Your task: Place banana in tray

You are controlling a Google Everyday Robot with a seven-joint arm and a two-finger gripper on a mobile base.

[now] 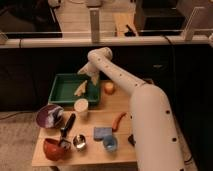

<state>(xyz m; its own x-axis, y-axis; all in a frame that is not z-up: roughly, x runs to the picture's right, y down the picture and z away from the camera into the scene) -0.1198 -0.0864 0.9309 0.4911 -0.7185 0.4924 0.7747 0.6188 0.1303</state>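
The dark green tray (64, 90) sits at the back left of the wooden table. The small pale yellow banana (80, 88) lies inside it, toward its right side. My gripper (88, 74) hangs at the end of the white arm over the tray's back right corner, just above and behind the banana. I see a small gap between the gripper and the banana.
A white cup (81, 107) stands just in front of the tray. A round yellow-orange fruit (108, 88) lies right of the tray. A purple bowl (49, 116), a red bowl (55, 148), a metal cup (79, 142), a blue block (101, 132), a blue cup (110, 145) and an orange-red stick (118, 121) fill the front.
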